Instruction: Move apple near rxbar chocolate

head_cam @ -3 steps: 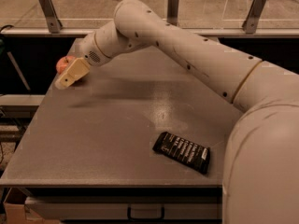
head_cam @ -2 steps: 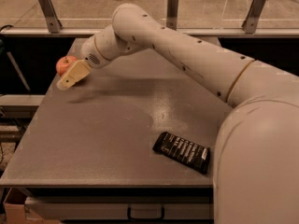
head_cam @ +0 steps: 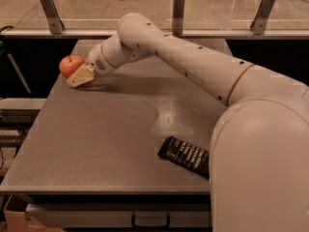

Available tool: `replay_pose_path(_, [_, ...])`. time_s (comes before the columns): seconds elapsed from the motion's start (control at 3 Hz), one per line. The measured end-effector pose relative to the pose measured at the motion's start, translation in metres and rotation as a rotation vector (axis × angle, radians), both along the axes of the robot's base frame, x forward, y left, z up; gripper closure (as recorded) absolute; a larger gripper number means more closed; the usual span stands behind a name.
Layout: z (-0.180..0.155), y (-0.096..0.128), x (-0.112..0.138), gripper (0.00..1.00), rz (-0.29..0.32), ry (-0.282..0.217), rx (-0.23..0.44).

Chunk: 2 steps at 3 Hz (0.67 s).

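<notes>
The red apple (head_cam: 69,64) is at the far left edge of the grey table (head_cam: 106,139), by the back corner. My gripper (head_cam: 80,75) is right against the apple's front right side, with its beige tip covering the apple's lower part. The arm reaches to it across the back of the table from the right. The black rxbar chocolate (head_cam: 187,156) with white lettering lies flat near the table's front right, far from the apple. The arm's base hides its right end.
A glass railing with metal posts (head_cam: 178,11) runs behind the table. The table's left edge drops off just beside the apple. The arm's large base (head_cam: 260,168) fills the right front of the view.
The arm's elbow has shifted a little. The gripper and the apple stand almost where they were, perhaps slightly further right. The bar has not moved.
</notes>
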State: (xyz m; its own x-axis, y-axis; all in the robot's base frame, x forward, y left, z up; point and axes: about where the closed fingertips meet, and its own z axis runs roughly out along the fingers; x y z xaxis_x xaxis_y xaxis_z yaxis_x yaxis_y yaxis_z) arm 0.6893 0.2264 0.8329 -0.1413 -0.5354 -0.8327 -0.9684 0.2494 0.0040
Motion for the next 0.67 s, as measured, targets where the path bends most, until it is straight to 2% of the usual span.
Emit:
replay_pose_path(0.33, [-0.004, -0.015, 0.005, 0.64, -0.038, 0.009, 0.011])
replay_pose_path(0.67, [0.009, -0.039, 0.002, 0.87, -0.071, -0.012, 0.04])
